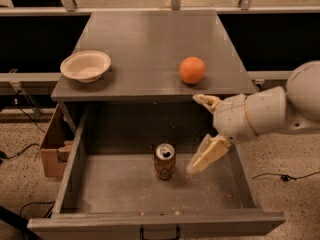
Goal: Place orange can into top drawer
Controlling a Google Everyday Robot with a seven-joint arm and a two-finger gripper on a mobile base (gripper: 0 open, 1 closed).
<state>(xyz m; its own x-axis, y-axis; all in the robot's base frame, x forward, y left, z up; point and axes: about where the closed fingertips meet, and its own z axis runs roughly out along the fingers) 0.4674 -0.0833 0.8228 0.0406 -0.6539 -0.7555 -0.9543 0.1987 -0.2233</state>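
Note:
The orange can (164, 161) stands upright on the crumb-speckled floor of the open top drawer (70, 170), near its middle, silver top up. My gripper (198, 134) is open and empty, raised above the drawer to the right of the can and apart from it. One finger (205, 100) points up near the cabinet's top edge, the other finger (207, 155) hangs down over the drawer floor.
On the grey cabinet top (150, 44) sit a white bowl (85, 65) at the left and a round orange fruit (192, 69) at the right. A cardboard box (52, 149) stands on the floor left of the drawer. Cables lie on the floor.

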